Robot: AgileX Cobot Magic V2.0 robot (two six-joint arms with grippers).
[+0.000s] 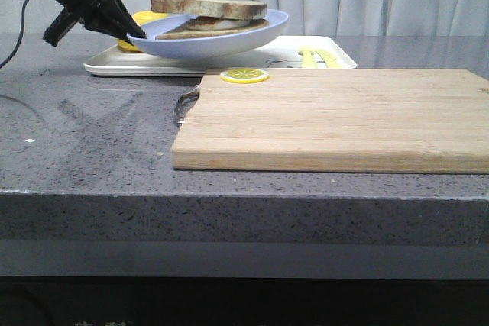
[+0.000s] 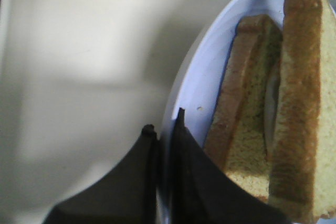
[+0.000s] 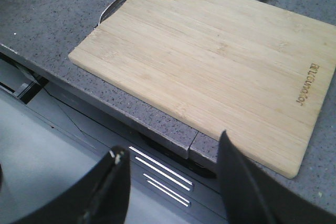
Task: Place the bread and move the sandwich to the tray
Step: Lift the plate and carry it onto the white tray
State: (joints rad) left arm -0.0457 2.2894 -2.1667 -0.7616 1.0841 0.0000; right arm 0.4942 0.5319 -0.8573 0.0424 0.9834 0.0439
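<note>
My left gripper is shut on the left rim of a light-blue plate and holds it over the white tray. On the plate lies the sandwich, with the bread as its top slice. In the left wrist view the fingertips pinch the plate's rim. The bread lies over the lower slice, with a sliver of egg white between them. The tray shows below the plate. My right gripper is open and empty, off the table's front edge.
A wooden cutting board fills the table's right front, with a lemon slice at its far left corner. Yellow utensils lie on the tray's right part. A yellow object sits on the tray behind the plate.
</note>
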